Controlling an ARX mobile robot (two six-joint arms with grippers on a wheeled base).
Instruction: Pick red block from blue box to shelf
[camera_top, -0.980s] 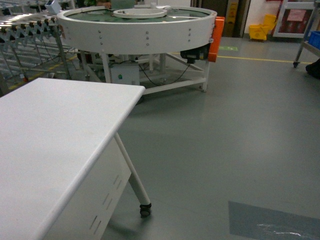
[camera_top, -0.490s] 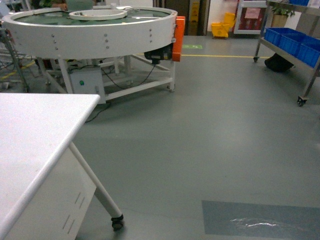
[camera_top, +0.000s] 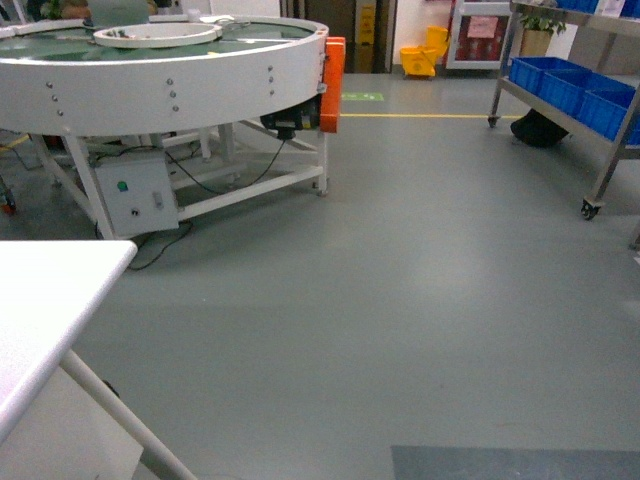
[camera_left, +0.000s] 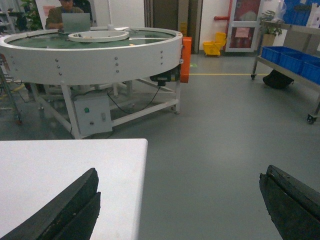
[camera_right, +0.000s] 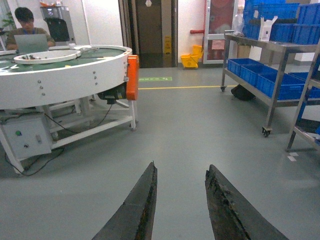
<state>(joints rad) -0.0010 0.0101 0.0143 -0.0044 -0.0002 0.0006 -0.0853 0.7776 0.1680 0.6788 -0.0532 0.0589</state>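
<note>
Both grippers empty, neither arm visible from the head camera.
The left black, rough-surfaced two-finger gripper (camera_left: 180, 205) has its fingers spread wide apart, holding nothing. The right black two-finger gripper (camera_right: 180, 205) has fingers closer together with a clear gap between them, also holding nothing.

The shelf (camera_top: 560, 100) runs off the right edge of the head view, its lower tier, part of its upper tier and castors showing; in the right wrist view its upper tiers are cropped too. The white table (camera_top: 45, 300) is cut at the left and bottom edges. The left gripper (camera_left: 180, 205) shows only two finger stubs at the frame's bottom. A dark shape (camera_top: 538, 128) under the shelf is too indistinct to identify.
</note>
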